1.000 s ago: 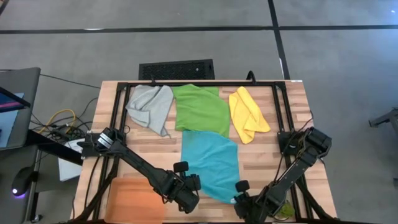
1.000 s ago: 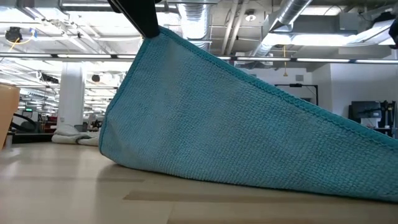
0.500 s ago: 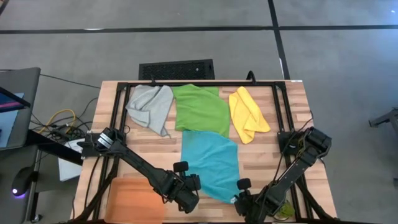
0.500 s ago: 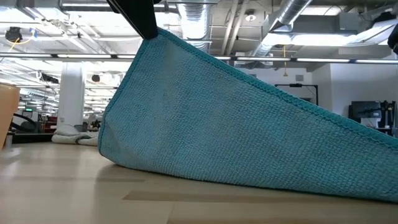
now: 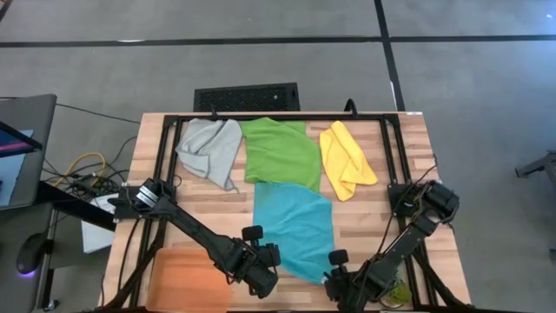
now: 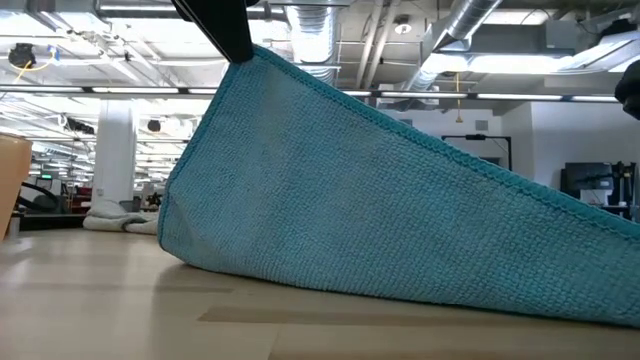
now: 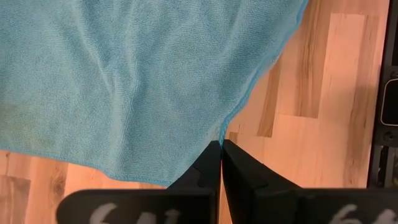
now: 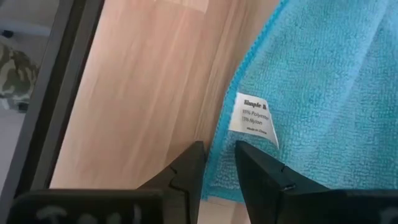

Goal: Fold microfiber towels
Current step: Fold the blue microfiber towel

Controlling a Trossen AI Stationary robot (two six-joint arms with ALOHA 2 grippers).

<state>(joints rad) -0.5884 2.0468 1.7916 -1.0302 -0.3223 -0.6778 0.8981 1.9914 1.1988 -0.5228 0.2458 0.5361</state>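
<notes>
The teal towel point(image 5: 295, 226) lies in the table's middle, with its near left part raised off the wood. My left gripper point(image 5: 273, 254) is shut on that raised part. My right gripper point(image 5: 334, 263) hovers open at the towel's near right corner. Its fingers point(image 8: 189, 168) stand on either side of the hem beside the white label point(image 8: 254, 118); I cannot tell whether they touch it. The grey towel point(image 5: 211, 148), the green towel point(image 5: 280, 152) and the yellow towel point(image 5: 346, 159) lie crumpled in a row along the far side. My left gripper pinches the teal towel's hem point(image 7: 222, 132) at its near left corner between its two shut fingers, coming down at a slant from above. The corner point(image 6: 250, 58) is lifted clear. The cloth slopes down from it, fairly taut, and its far and right parts lie on the table.
An orange tray point(image 5: 189, 278) lies at the near left corner, beside my left arm. A black frame point(image 5: 278, 116) runs around the table's far and side edges. Bare wood point(image 5: 365, 217) shows to the right of the teal towel.
My right gripper has sunk a little toward the teal towel's near right corner and tipped slightly. The raised corner and the rest of the towel stay where they were.
</notes>
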